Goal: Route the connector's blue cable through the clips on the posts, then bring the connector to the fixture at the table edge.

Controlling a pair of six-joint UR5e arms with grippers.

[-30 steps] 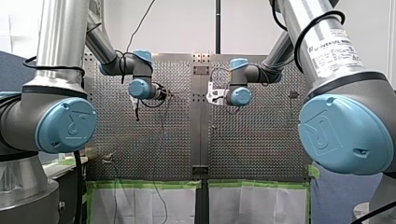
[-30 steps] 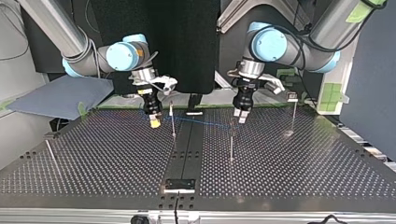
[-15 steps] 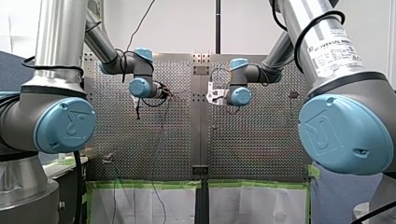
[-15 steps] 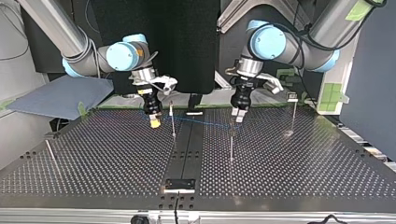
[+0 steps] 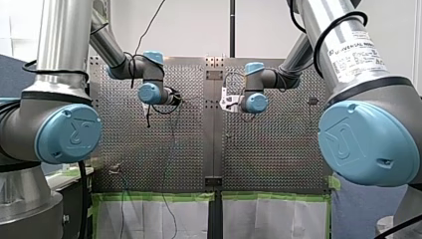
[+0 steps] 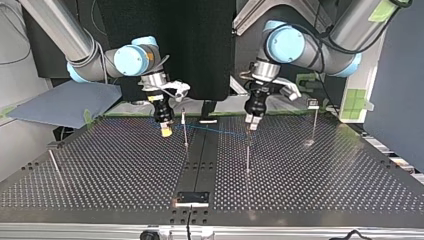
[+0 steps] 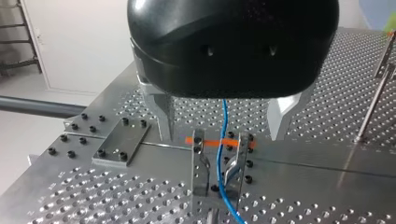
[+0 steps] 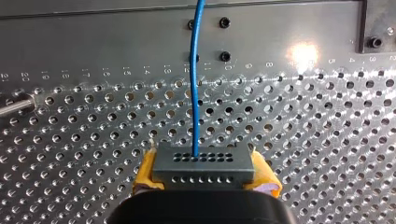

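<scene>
My right gripper (image 8: 204,178) is shut on the grey connector (image 8: 203,164), which sits between its yellow pads (image 8: 145,173). The blue cable (image 8: 195,88) leaves the connector and runs ahead over the perforated table. In the top view my right gripper (image 6: 166,131) hangs left of a clip post (image 6: 185,127), and the cable (image 6: 220,131) stretches right to my left gripper (image 6: 250,124). My left gripper (image 7: 220,137) is open, its metal fingers (image 7: 164,116) astride the cable (image 7: 224,116). Under it, the cable passes between the prongs of a clip (image 7: 219,170) on the middle post (image 6: 247,152).
A third post with a clip (image 6: 313,117) stands at the top view's right. A slanted rod (image 6: 55,165) stands at its left. The black fixture plate (image 6: 192,198) sits at the table's near edge in that view. A bolted plate (image 7: 116,144) lies beside my left gripper.
My left gripper has shifted a little toward the top view's left and now hangs over the middle post's clip. My right gripper and the connector have not moved.
</scene>
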